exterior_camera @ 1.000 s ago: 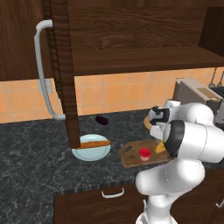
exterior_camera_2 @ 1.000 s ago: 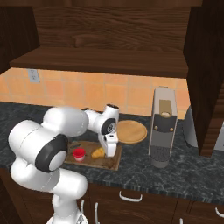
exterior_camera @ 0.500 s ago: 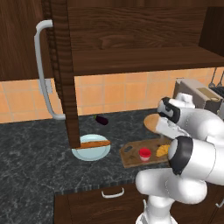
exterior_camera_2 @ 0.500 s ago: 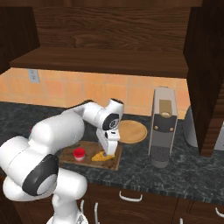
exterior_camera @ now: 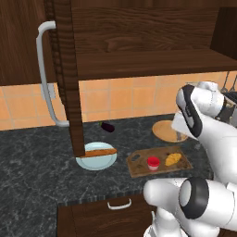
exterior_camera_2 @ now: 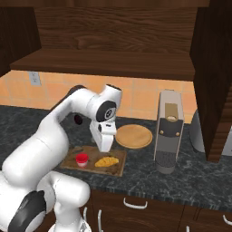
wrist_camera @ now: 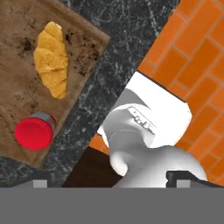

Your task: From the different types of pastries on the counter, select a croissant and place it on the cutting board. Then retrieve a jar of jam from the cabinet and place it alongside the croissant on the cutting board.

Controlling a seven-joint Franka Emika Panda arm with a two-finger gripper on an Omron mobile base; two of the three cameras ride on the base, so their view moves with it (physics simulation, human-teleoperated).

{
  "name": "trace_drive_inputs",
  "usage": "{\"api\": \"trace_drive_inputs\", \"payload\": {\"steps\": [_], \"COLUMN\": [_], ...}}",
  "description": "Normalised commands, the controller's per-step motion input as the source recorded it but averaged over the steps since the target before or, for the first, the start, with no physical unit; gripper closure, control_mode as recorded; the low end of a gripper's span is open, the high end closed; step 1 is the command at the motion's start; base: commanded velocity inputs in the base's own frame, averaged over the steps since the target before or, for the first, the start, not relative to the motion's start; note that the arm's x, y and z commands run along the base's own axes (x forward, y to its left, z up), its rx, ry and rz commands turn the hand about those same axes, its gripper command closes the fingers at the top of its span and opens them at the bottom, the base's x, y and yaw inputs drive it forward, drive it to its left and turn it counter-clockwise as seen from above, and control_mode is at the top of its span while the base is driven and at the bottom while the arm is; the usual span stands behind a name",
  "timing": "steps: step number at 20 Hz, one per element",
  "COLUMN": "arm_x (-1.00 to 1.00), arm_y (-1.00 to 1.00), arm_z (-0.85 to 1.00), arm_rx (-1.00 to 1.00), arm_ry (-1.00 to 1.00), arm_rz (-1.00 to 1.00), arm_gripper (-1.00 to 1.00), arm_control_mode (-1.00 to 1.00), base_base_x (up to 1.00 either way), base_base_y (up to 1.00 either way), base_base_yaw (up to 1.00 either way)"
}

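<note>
The arm had lifted clear of the cutting board (exterior_camera: 139, 165), leaving croissant (wrist_camera: 52, 58) and jam jar (wrist_camera: 34, 131) side by side there; its jaws stood wide apart, empty. Task looked finished.

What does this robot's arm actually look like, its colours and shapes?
The arm is built of thick, rounded, glossy white segments joined by dark grey to black rings, with round dark caps at the joints. The hand is a boxy white block. In the hand view, two small dark grey fingertips rise at the bottom.

Arm has lifted off the cutting board (exterior_camera_2: 116, 168); hand risen.
</note>
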Motion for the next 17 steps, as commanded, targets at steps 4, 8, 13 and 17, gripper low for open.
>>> {"api": "trace_drive_inputs", "payload": {"steps": [4,8,13,17], "arm_x": [-1.00,-1.00,-1.00,-1.00], "arm_y": [0.31,0.36,0.46,0.52], "arm_z": [0.09,-0.03,-0.21,-0.27], "arm_rx": [0.04,0.00,0.00,0.00], "arm_ry": [-0.05,-0.17,-0.23,-0.29], "arm_rz": [-0.05,-0.03,-0.02,-0.03], "arm_gripper": [-1.00,-1.00,-1.00,-1.00], "arm_control_mode": [-1.00,-1.00,-1.00,-1.00], "base_base_x": [0.00,0.00,0.00,0.00], "base_base_y": [0.00,0.00,0.00,0.00], "base_base_yaw": [0.00,0.00,0.00,0.00]}}
